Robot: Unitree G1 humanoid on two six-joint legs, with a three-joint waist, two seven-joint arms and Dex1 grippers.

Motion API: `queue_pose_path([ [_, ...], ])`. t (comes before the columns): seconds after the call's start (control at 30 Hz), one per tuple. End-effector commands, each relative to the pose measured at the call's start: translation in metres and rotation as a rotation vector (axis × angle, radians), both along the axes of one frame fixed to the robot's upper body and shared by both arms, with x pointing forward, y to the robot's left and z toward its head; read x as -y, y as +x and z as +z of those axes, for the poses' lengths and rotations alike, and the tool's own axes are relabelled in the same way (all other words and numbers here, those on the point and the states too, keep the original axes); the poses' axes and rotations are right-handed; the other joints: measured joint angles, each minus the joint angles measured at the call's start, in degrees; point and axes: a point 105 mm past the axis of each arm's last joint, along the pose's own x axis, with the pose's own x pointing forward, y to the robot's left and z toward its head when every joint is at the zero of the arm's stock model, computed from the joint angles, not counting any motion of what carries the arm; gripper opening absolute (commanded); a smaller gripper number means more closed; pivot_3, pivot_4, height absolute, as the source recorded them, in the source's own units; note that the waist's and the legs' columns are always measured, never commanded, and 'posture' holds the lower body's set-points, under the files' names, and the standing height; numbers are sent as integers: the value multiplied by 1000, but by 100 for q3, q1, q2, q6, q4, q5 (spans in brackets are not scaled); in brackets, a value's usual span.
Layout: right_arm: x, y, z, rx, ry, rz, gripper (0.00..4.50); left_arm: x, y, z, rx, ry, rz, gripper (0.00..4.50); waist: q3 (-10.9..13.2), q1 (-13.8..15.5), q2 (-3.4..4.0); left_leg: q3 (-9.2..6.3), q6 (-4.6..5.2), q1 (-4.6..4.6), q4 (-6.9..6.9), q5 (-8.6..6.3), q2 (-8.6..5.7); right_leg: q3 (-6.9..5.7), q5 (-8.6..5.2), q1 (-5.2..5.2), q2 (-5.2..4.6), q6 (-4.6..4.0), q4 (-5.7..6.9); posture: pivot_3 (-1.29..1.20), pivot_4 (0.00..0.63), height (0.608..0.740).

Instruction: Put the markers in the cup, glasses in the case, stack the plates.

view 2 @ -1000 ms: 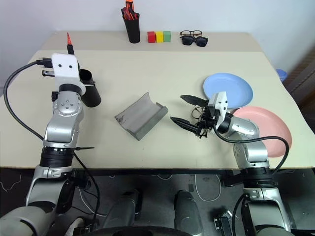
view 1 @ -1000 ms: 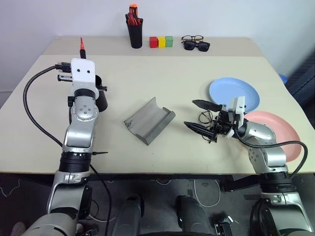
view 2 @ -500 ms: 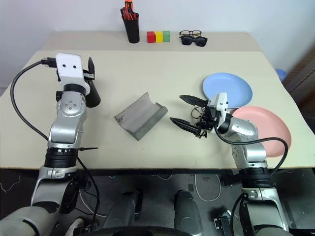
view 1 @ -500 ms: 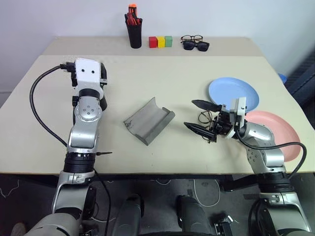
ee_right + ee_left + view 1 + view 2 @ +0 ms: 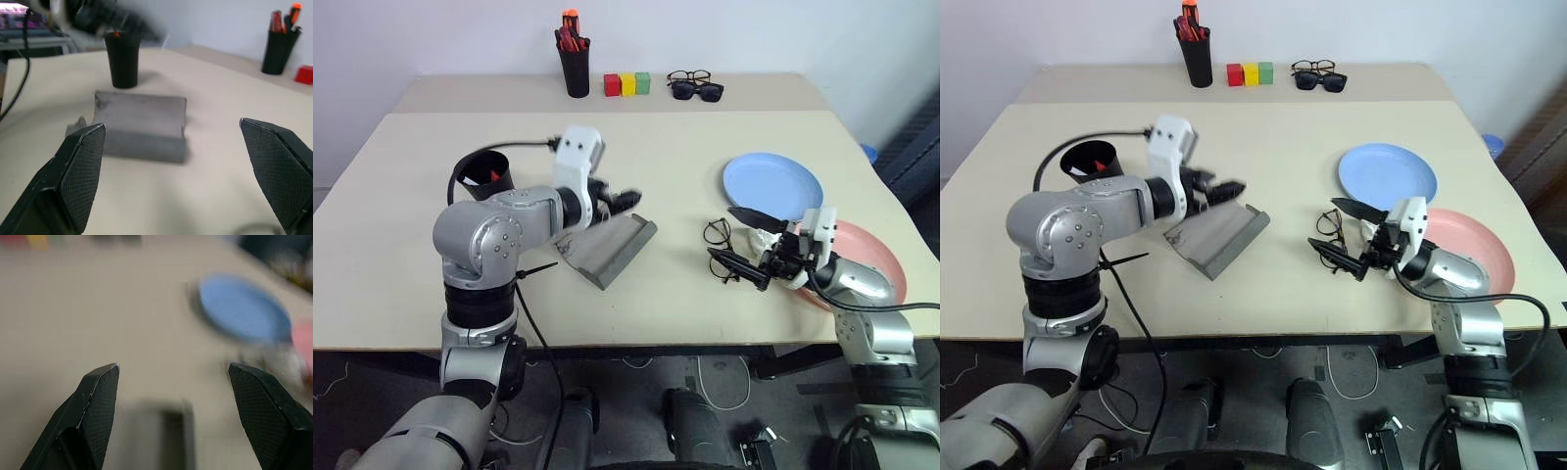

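Observation:
The black cup [image 5: 481, 172] stands at the table's left with a red marker [image 5: 495, 176] inside it. My left gripper [image 5: 619, 203] hovers open over the far end of the grey case [image 5: 612, 247], which lies open in the middle. The left wrist view has the wide-apart fingertips [image 5: 100, 387] and the blurred case [image 5: 161, 431]. The wire glasses [image 5: 718, 235] lie on the table just ahead of my right gripper [image 5: 736, 240], which is open and holds nothing. The blue plate [image 5: 771, 184] and the pink plate [image 5: 876, 269] lie close together at the right, the pink one nearer me.
Along the far edge stand a black pen holder [image 5: 574, 67] with red and orange pens, three coloured blocks [image 5: 626, 83], and two more pairs of glasses [image 5: 695, 86]. My right forearm lies over the pink plate's near side.
My left gripper opened above the cup and the red marker now sits inside it. The left arm then swung right to the case. My right gripper drew back a little to the right.

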Motion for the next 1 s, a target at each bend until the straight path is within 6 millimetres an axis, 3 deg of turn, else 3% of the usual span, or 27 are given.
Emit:
queue_pose_path([
  [0.03,6,-7,15,59,-1,-29,4500,0,-8,-1,-68,23,-66,3619,0,-1,0,0,0,0,0,0,0,0,0,0,0,0,0,0,150,740],
  [0.6,6,-16,17,68,5,-86,4500,17,-15,-59,-325,291,-153,3619,0,61,0,-1,-3,0,-1,1,0,2,-6,2,-1,-28,-6,0,150,740],
  [0.73,8,-18,17,71,5,-102,4500,14,-13,-65,-323,362,-126,2398,0,66,0,-1,-3,0,1,2,0,3,-8,2,-1,-29,-6,0,150,740],
  [0.87,9,-20,17,72,6,-116,4500,14,-11,-65,-301,399,-115,478,0,75,0,-1,-3,0,2,1,0,3,-9,3,-1,-30,-7,0,150,740],
  [1.0,7,-20,19,73,6,-121,4500,16,-12,-62,-254,430,-139,478,0,66,0,0,-4,-1,2,1,0,3,-9,3,-1,-31,-9,0,150,740],
])
